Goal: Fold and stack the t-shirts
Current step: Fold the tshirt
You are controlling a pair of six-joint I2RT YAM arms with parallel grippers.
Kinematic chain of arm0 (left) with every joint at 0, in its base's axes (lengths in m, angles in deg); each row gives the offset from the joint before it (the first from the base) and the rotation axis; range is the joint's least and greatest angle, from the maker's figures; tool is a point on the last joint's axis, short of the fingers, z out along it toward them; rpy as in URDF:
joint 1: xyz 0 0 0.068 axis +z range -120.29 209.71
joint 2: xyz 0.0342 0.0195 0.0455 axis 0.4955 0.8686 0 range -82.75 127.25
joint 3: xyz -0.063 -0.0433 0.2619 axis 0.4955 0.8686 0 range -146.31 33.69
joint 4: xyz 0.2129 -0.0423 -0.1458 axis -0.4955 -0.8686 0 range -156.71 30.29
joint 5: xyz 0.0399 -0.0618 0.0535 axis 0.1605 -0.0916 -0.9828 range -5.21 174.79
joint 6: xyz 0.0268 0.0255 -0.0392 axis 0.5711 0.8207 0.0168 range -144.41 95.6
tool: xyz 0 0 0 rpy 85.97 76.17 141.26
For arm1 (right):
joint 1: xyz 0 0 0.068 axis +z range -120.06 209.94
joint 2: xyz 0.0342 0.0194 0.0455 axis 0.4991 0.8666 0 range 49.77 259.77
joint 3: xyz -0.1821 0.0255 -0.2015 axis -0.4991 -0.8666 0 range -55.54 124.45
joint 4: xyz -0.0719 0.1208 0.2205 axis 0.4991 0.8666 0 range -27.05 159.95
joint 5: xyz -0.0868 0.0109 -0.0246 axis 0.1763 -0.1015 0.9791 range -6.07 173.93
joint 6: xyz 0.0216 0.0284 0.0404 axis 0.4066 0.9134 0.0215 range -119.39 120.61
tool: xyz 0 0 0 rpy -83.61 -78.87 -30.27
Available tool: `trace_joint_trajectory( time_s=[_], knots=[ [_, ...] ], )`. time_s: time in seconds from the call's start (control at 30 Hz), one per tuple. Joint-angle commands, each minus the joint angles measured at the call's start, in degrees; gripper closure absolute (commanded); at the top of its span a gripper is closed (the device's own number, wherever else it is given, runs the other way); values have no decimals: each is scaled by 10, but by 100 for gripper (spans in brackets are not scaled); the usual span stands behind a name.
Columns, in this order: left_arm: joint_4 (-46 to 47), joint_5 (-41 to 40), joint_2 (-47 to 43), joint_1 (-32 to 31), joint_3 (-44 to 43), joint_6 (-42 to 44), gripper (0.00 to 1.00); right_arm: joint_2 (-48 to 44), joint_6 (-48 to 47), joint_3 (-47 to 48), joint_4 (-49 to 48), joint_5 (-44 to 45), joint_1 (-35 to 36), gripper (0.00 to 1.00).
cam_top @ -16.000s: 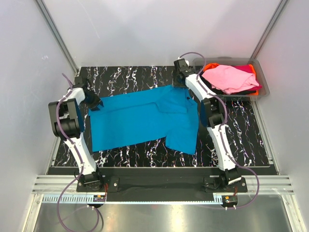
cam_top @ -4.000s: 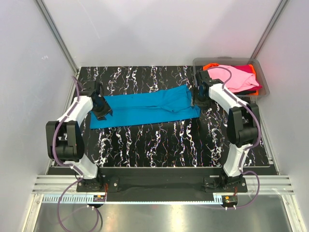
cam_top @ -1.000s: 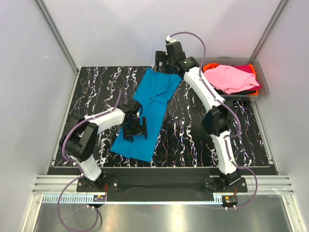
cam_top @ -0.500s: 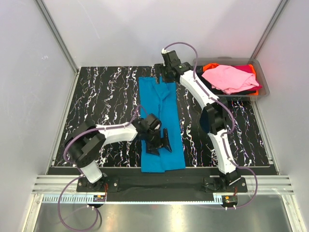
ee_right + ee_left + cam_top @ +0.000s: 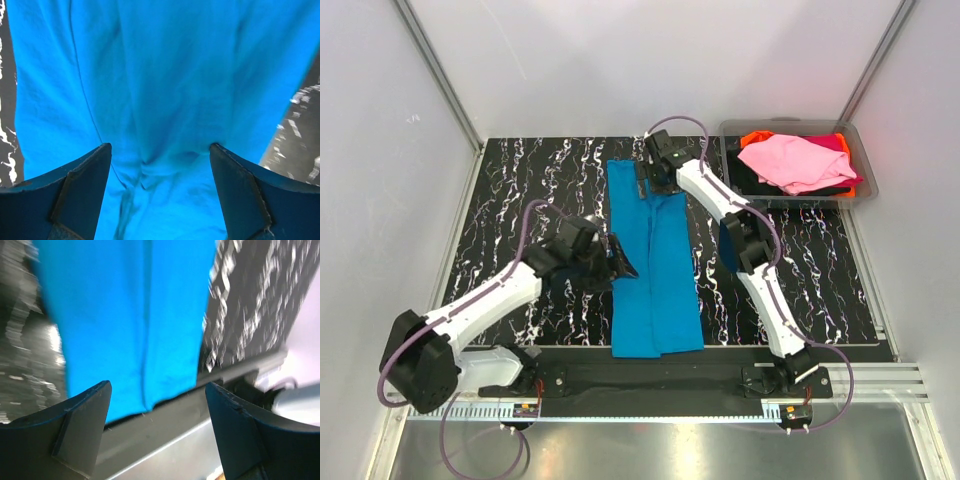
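A turquoise-blue t-shirt [image 5: 655, 260] lies as a long folded strip running from the far middle of the table to its near edge. My left gripper [image 5: 620, 262] hovers at the strip's left edge, about halfway along. In the left wrist view this gripper [image 5: 157, 386] is open and empty, with the shirt's near hem [image 5: 130, 340] ahead of it. My right gripper [image 5: 645, 180] sits on the far end of the strip. In the right wrist view it is open [image 5: 160, 146], its fingers straddling wrinkled blue cloth [image 5: 165, 75]. A pink t-shirt [image 5: 790, 160] tops the pile in the bin.
The clear grey bin [image 5: 865, 188] stands at the back right, holding orange [image 5: 755, 137], magenta [image 5: 835, 143] and black [image 5: 745, 180] cloth under the pink shirt. The table's black marbled top [image 5: 530, 190] shows on both sides of the strip. A metal rail [image 5: 650, 380] runs along the near edge.
The blue strip has swung from a diagonal to straight front-to-back. My left gripper has come off its near part and pulled back to its left edge. My right gripper has come nearer along the far end.
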Motion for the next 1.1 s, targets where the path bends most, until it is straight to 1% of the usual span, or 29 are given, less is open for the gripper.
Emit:
trace_joint_trajectory(
  time_s=[0.0,0.07,0.13,0.2,0.27,0.3,0.33,0.4,0.43,0.53,0.7,0.87,0.97,1.03,1.07],
  knots=[
    [-27,-10,-16,57,5,29,18,24,-6,48,3,15,15,14],
    [-27,1,-6,86,8,43,19,52,-5,80,8,24,16,15],
    [-27,4,4,98,5,57,19,87,-2,108,12,33,17,14],
    [-28,-3,18,109,5,61,20,109,1,155,13,49,15,14],
    [-29,-11,31,116,3,61,19,140,15,203,14,65,14,16],
    [-28,-14,34,118,2,61,19,150,20,219,14,70,11,20],
    [-28,-14,40,120,1,60,19,169,32,247,11,73,9,21],
    [-26,-8,63,120,-6,63,19,177,35,258,-4,80,0,23],
    [-26,-5,73,120,-12,67,19,177,35,257,-30,81,-3,23],
    [-26,2,91,121,-20,70,19,176,45,262,-64,83,-17,25],
    [-23,-1,101,121,-36,76,19,139,64,258,-79,76,-39,25],
    [-24,-1,96,121,-36,63,19,56,53,232,-77,34,-46,22],
    [-27,13,89,121,-19,64,19,-4,64,213,-57,-5,-45,20],
    [-28,22,86,120,4,63,20,-55,77,196,-20,-27,-45,19],
    [-27,27,81,119,13,63,20,-73,79,173,-5,-36,-45,19]
  ],
)
